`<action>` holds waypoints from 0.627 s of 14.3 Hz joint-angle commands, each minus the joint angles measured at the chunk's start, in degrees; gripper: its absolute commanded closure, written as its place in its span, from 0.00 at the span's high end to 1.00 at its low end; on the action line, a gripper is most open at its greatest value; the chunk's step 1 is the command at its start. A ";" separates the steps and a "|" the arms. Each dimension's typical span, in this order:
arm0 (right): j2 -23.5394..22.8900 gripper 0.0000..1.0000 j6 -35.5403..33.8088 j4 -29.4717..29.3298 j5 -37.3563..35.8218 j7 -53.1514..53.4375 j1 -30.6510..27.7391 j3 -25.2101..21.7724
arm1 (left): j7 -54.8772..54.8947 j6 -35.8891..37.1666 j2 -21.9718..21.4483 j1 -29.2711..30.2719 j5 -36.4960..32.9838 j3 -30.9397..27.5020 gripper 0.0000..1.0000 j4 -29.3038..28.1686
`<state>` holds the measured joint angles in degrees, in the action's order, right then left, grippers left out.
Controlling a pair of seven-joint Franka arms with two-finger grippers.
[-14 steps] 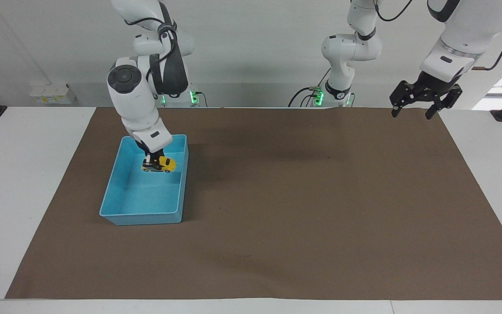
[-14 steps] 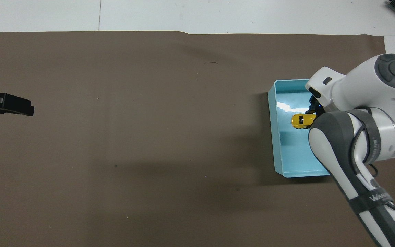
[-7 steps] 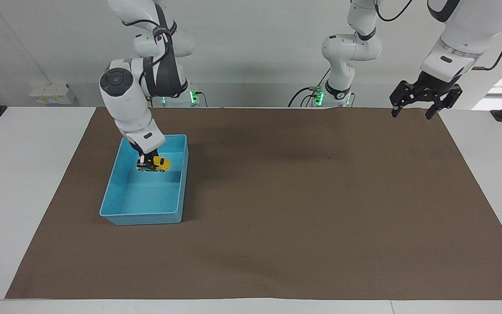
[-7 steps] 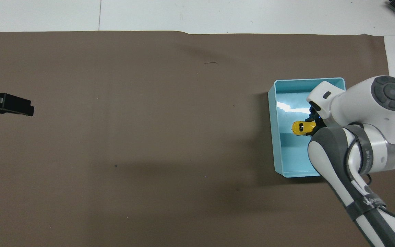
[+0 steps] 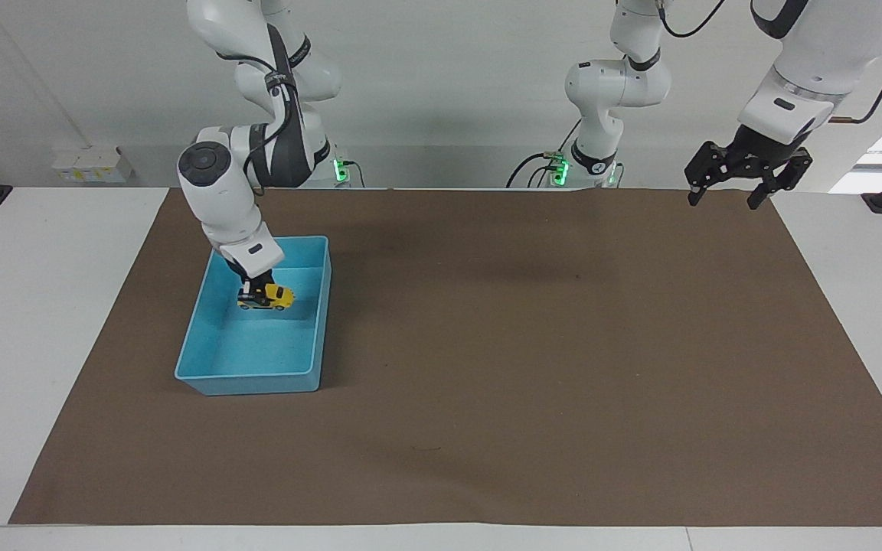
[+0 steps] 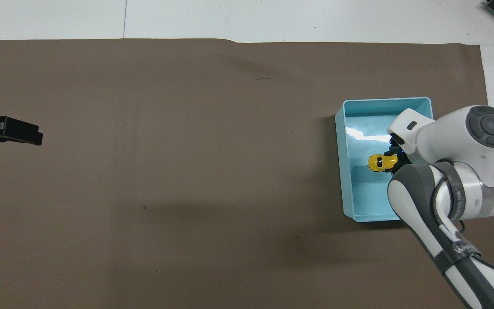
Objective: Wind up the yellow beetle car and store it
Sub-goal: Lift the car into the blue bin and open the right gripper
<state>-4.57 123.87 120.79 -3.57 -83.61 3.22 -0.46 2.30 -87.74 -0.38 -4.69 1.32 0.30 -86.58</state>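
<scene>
The right gripper (image 5: 256, 294) is clamped on the tail end of the yellow toy car (image 5: 268, 298), holding it inside the walls of a blue tray (image 5: 318, 321) that sits on a brown mat (image 5: 533, 344) toward the right arm's end of the table. In the facing view the car sits level, nose pointing toward the middle of the table, over the half of the tray nearer the robots; whether its wheels already touch the tray floor cannot be told. The overhead view shows the car (image 6: 382, 162) partly hidden under the arm's wrist, clear of the tray (image 6: 341, 141) walls. The step in hand looks like setting the car down for storage. To do it well, the arm should lower straight down until the wheels rest flat, then part its fingers gently and lift straight up, so that a wound spring does not send the car rolling into a wall. The left gripper (image 5: 732, 184) waits with fingers apart, raised over the mat's edge at the left arm's end.
</scene>
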 commanded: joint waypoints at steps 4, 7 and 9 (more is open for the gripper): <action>-1.75 0.00 5.76 3.48 -0.65 -1.65 -1.38 0.55 | -0.36 0.64 -0.86 0.65 0.17 0.40 1.00 -0.69; -2.90 0.00 7.44 4.01 -0.73 -1.74 -1.47 0.64 | -0.45 0.64 -0.86 0.65 0.17 0.40 1.00 -0.69; -3.51 0.00 7.71 4.27 -0.65 -1.74 -1.47 0.55 | -0.45 0.64 -0.86 0.65 0.17 0.40 1.00 -0.61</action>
<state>-7.77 130.08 124.29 -3.59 -83.71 2.77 -0.46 2.29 -87.74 -0.38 -4.69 1.32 0.30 -86.58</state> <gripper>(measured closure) 0.564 0.000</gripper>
